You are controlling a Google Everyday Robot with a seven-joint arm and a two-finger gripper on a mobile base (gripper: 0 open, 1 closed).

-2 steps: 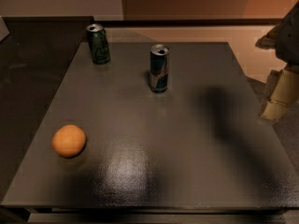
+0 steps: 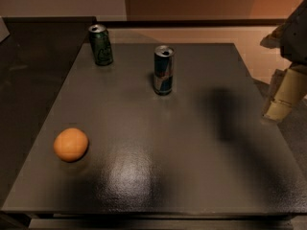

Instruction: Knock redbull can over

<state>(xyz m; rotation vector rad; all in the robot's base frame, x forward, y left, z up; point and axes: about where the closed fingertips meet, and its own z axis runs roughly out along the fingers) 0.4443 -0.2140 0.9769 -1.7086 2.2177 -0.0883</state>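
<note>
The redbull can (image 2: 163,70), slim, blue and silver with a red mark at mid-body, stands upright on the dark table (image 2: 192,166), a little behind its middle. My gripper (image 2: 283,97) hangs at the right edge of the view, beyond the table's right side and well to the right of the can. It is pale beige and points down. It touches nothing.
A dark green can (image 2: 100,44) stands upright at the table's back left. An orange (image 2: 71,144) lies near the front left. The arm's shadow falls on the right half of the table. A tan wall runs behind the table.
</note>
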